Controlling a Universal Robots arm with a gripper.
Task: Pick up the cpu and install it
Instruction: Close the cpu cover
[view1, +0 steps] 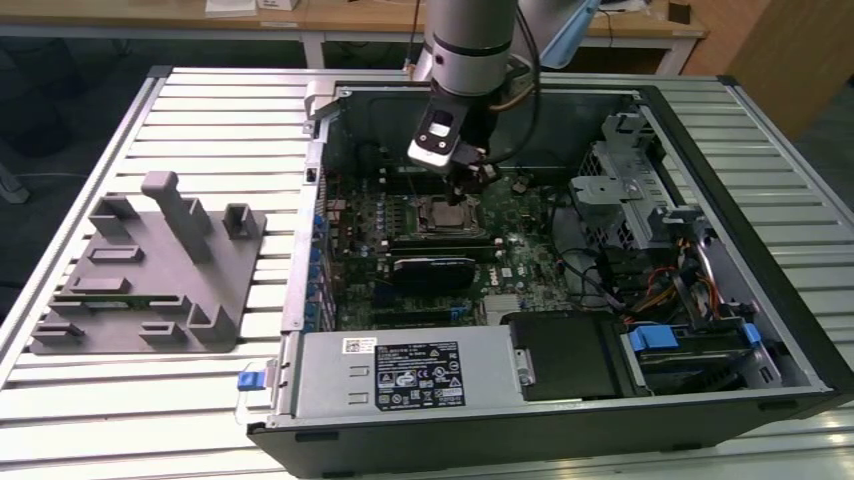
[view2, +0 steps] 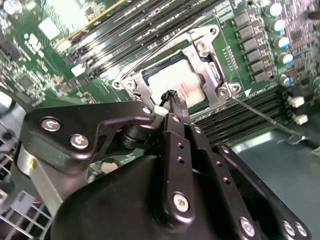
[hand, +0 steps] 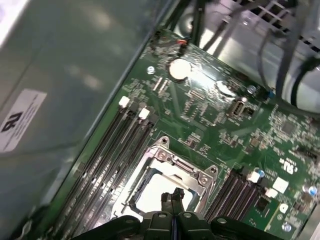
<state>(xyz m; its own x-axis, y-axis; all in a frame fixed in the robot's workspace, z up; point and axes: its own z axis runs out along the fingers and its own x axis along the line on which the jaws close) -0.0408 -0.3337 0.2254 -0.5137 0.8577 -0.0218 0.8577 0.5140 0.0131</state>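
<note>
The cpu (view2: 170, 80) lies flat inside the socket frame (view2: 202, 47), its silvery top facing up and its edges lined up with the frame's opening; from here it looks seated, though whether it has dropped fully home cannot be told. In both wrist views the gripper (view2: 172, 95) hangs right over the chip with its two thin fingers pressed together and nothing visible between them, the tips over the chip's top near one edge; whether they touch the metal cannot be told. In the exterior view the gripper (view1: 461, 195) reaches straight down into the open computer case (view1: 747, 200), above the motherboard (view1: 521, 230). Memory slots (view2: 125, 25) run just beside the socket. Outside the case, a grey fixture (view1: 147, 270) sits on the slatted table (view1: 200, 110), well apart from the work.

My judgement is that the placing step is at its end, the chip being in the socket and not in the fingers. Any move from here calls for a straight vertical path, because the tips stand close to the frame and a sideways nudge could shift the chip
</note>
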